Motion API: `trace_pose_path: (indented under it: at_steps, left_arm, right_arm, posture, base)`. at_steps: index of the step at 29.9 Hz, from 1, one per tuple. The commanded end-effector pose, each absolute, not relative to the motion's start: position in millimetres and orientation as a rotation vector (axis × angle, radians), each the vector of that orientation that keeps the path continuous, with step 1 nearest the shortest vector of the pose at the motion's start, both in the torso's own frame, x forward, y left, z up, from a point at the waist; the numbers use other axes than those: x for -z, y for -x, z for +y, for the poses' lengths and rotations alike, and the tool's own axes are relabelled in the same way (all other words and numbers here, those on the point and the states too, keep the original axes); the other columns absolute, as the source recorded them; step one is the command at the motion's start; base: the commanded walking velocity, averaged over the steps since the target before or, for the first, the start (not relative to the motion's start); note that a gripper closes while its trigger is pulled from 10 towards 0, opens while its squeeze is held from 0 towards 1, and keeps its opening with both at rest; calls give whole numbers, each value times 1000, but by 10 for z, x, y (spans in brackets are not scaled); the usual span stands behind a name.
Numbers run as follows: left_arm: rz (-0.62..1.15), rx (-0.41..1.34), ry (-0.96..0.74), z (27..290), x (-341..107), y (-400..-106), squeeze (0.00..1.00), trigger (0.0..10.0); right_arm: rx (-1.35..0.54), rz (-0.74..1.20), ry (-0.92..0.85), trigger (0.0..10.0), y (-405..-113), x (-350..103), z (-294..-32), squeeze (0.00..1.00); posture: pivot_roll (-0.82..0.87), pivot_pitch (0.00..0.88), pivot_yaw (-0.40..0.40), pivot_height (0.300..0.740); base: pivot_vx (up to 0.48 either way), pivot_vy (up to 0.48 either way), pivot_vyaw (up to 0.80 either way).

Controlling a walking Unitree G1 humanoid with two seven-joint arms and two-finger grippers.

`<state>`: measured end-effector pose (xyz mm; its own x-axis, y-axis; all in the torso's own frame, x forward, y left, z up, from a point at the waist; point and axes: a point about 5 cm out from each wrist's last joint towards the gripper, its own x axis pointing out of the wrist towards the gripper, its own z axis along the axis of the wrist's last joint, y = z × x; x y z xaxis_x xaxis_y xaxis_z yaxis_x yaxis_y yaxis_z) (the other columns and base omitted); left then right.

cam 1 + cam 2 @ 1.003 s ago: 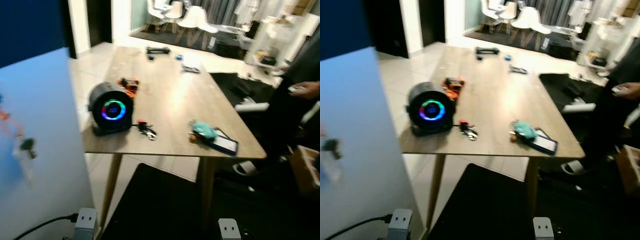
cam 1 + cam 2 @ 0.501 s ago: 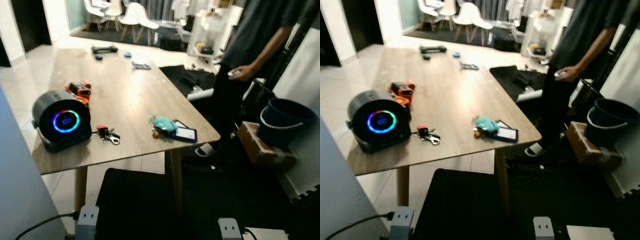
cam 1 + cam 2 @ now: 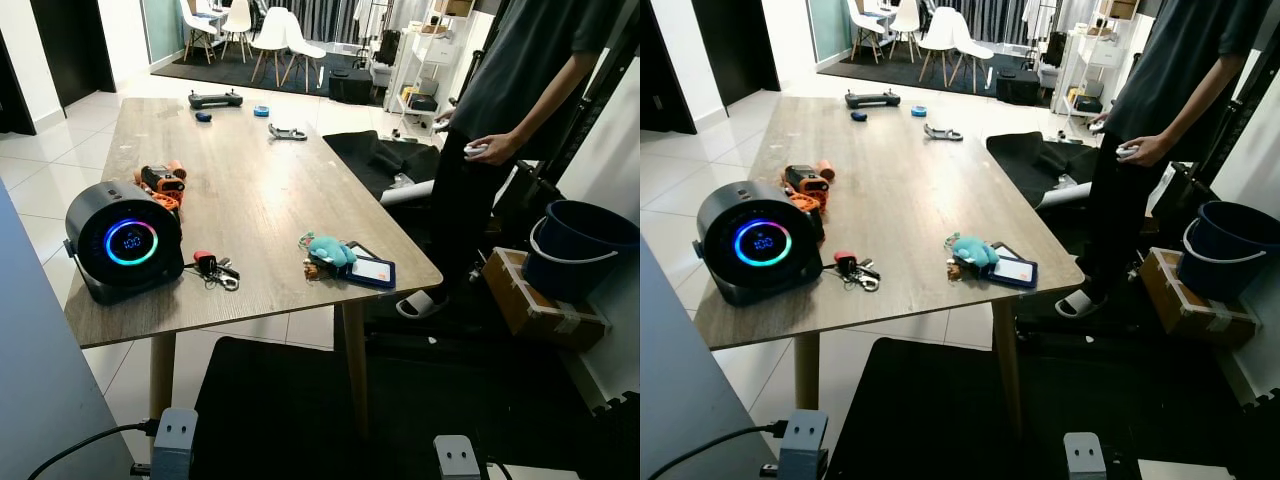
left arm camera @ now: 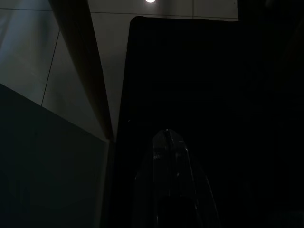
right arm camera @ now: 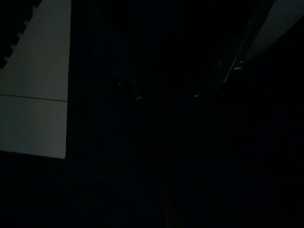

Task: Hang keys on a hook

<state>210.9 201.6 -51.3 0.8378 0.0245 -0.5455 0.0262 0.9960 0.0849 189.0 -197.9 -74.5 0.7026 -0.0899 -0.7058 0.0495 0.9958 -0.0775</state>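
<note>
The long wooden worktop (image 3: 300, 190) stretches away ahead, with a black floor mat (image 3: 300, 400) in front of its near edge. A person (image 3: 520, 90) in dark clothes stands off the worktop's right side, one hand (image 3: 490, 150) holding a small pale object, near a dark blue bucket (image 3: 580, 245) and a cardboard box (image 3: 535, 305). On the worktop's near left corner sits a round black speaker (image 3: 122, 245) with a glowing ring. Near the right edge lies a teal plush charm (image 3: 328, 252) touching a dark card holder (image 3: 365, 270). Behind the speaker is an orange gadget (image 3: 162, 180); a black controller (image 3: 215, 98) and other small bits lie at the far end.

The keys (image 3: 215, 270), with a red fob, lie flat on the worktop just beside the speaker, untouched. No hook can be made out.

This looks like the approach step: nothing is grasped yet. Both arms seem to hang low. The left claw (image 4: 167, 142) shows in its dim wrist view as a narrow dark shape above the mat, fingers apparently together. The right wrist view is too dark; whether that claw is open or closed I cannot tell.

Next, the robot likely needs to step up to the near edge, raise an arm, and bring an opened claw down over the keys, keeping clear of the speaker.
</note>
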Motion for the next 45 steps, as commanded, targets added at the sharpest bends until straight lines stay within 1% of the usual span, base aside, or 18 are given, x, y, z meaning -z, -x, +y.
trace_pose_path:
  at_steps: [1, 14, 37, 40, 42, 45]
  left_arm:
    - [599, 21, -91, 1967, 559, -2053, 0, 10000]
    - [591, 19, -90, 1970, 553, -2052, 0, 10000]
    - [577, 23, -98, 1978, 526, -2091, 0, 10000]
    - [564, 42, -108, 1957, 516, -2099, 0, 10000]
    - [565, 29, -80, 1952, 523, -2091, 0, 10000]
    - [577, -3, -84, 1981, 532, -2084, 0, 10000]
  right_arm:
    - [86, 789, 60, 10000, -1869, 749, -2009, 0]
    - [85, 789, 64, 10000, -1868, 750, -2007, 0]
    - [83, 786, 72, 10000, -1884, 743, -2008, 0]
    - [82, 786, 73, 10000, -1884, 743, -2005, 0]
    - [75, 786, 80, 10000, -1886, 741, -2004, 0]
    - [66, 787, 88, 10000, -1885, 741, -2006, 0]
  posture:
    - [95, 40, -79, 740]
    - [95, 42, -79, 740]
    - [100, 50, -69, 740]
    - [100, 51, -71, 740]
    - [99, 52, -73, 740]
    - [98, 51, -80, 740]
  base:
    - [0, -480, 0]
    - [0, -480, 0]
    - [0, 0, 0]
    - [0, -480, 0]
    - [0, 0, 0]
    - [0, 0, 0]
